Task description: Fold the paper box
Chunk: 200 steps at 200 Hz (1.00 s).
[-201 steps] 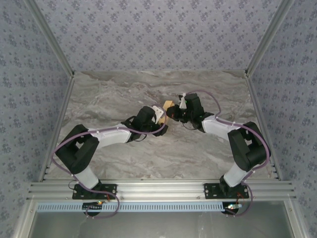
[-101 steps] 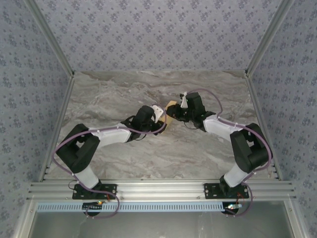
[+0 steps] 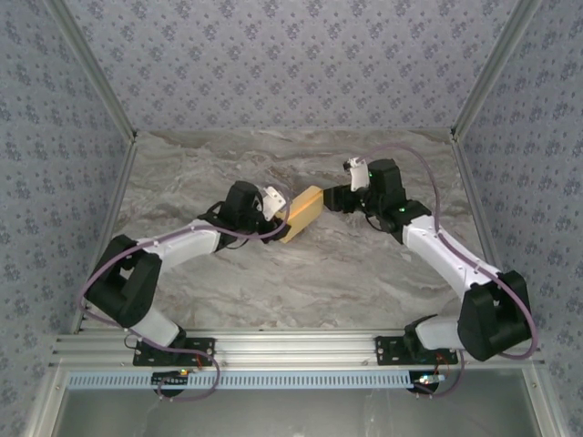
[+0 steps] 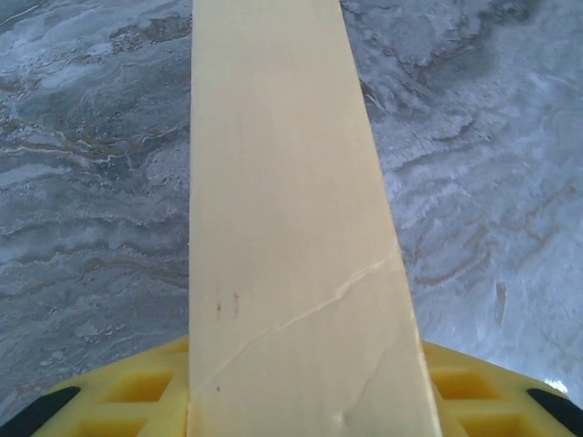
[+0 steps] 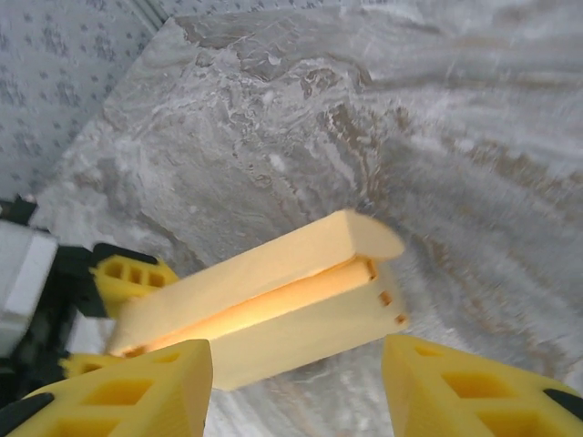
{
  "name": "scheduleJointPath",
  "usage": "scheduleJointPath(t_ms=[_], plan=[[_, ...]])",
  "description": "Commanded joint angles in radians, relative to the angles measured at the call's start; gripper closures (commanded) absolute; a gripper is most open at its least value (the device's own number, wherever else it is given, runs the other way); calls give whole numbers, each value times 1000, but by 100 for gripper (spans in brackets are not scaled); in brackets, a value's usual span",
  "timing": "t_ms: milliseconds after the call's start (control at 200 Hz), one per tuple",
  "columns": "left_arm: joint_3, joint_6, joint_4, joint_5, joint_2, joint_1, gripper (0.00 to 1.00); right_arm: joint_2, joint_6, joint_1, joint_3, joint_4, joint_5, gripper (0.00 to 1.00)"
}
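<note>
R gripper backed off, jaws apart; L gripper pinches paper box.

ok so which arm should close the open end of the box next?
Right. The right claw is open and free, facing the paper box's unclosed end, where the seam gapes. The left claw is shut on the other end, so it should just hold.

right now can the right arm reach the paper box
Probably yes: the right end effector is open, facing the paper box with nothing between; the left end effector grips its other end.
</note>
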Motion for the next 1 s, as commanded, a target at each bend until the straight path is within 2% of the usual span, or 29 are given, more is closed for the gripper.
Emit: scheduleJointPath(t_ms=[0,160,275,445,525,710,914,994], plan=[[61,146,-97,133,-41,33,61,-47,-248,-17,-22,-1,43,46],[109,282,-205,257,-31,87,61,-90,-410,-24,-112,86,-31,46],[135,452,-304,316,-20,109,59,-126,-426,-13,-164,116,-38,46],[198,628,-496,414,21,159,58,-183,-414,111,-262,142,134,46],[202,661,-522,439,32,167,58,-231,-408,146,-312,146,192,46],[179,698,-533,405,39,170,58,-310,-413,149,-350,88,212,46],[166,709,-518,401,43,172,59,-269,-474,150,-348,94,195,46],[167,714,-518,400,53,171,59,-233,-498,149,-336,110,145,46]])
